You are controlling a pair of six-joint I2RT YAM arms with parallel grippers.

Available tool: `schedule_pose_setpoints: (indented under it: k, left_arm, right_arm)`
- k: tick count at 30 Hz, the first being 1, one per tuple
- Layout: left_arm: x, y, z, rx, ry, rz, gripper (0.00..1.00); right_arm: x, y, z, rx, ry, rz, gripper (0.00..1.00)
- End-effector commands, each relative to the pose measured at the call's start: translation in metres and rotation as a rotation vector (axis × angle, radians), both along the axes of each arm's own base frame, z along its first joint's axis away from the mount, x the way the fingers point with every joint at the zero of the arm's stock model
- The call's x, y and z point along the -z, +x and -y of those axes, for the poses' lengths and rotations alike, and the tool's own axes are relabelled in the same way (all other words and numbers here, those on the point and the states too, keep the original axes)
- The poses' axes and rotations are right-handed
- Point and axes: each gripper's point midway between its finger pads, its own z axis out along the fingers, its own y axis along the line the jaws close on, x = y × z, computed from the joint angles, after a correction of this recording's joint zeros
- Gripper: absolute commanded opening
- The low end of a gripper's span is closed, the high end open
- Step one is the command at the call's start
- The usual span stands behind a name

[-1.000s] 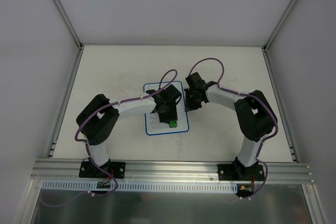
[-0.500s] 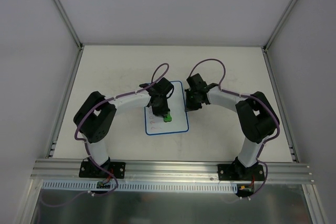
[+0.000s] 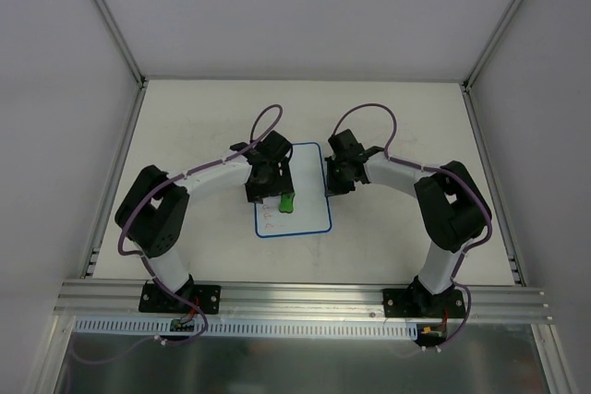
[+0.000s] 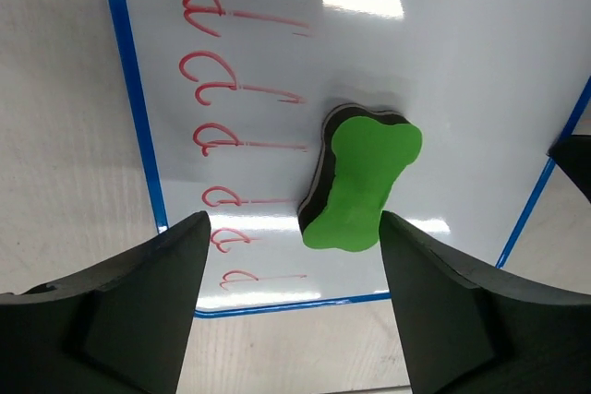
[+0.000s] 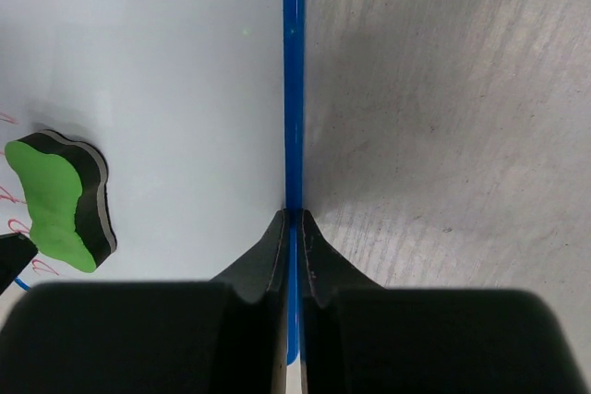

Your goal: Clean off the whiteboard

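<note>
Toward the bench's left edge the left gripper [image 3: 269, 182] has drawn, wide open over the loose eraser [image 4: 358, 182], while the closed right gripper [image 5: 294, 221] seemingly pins the whiteboard [image 4: 462, 89] steady.

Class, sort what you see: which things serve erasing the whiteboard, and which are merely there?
In use: small white blue-bordered whiteboard; green bone-shaped eraser; left gripper; right gripper.
Merely there: scuffed off-white tabletop; aluminium rail.

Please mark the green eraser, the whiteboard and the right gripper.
green eraser [image 4: 362, 182]: left wrist view, its green top.
whiteboard [image 4: 462, 89]: left wrist view, blank part of its face.
right gripper [image 5: 294, 220]: right wrist view, between its fingertips.
</note>
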Motion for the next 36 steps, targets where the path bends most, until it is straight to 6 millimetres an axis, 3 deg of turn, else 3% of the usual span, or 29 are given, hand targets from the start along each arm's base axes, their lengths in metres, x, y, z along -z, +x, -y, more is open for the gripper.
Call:
schedule_pose_setpoints:
  k: [1,15,22,25,31,35,36]
  left_arm:
    - [-0.019,0.010,0.011,-0.023,-0.001,0.058,0.74]
    - [0.008,0.011,0.025,0.048,0.102,0.040,0.70]
    - [0.013,0.011,0.026,0.063,0.152,0.043,0.61]
    - [0.015,0.012,0.023,0.066,0.171,0.044,0.53]
    - [0.024,0.009,0.014,0.086,0.220,0.020,0.15]
    - [0.033,0.001,-0.007,0.063,0.262,-0.036,0.06]
    - [0.038,-0.001,-0.021,0.038,0.274,-0.064,0.06]
  right_arm:
    - [0.017,-0.025,0.024,-0.003,-0.099,-0.085,0.01]
    - [0.020,-0.028,0.018,-0.017,-0.065,-0.096,0.01]
    - [0.022,-0.029,0.018,-0.016,-0.061,-0.099,0.01]
    - [0.023,-0.029,0.019,-0.016,-0.063,-0.099,0.01]
    - [0.025,-0.028,0.024,-0.007,-0.073,-0.099,0.01]
    - [0.027,-0.029,0.028,-0.007,-0.082,-0.105,0.00]
    - [0.027,-0.029,0.030,-0.006,-0.085,-0.103,0.00]
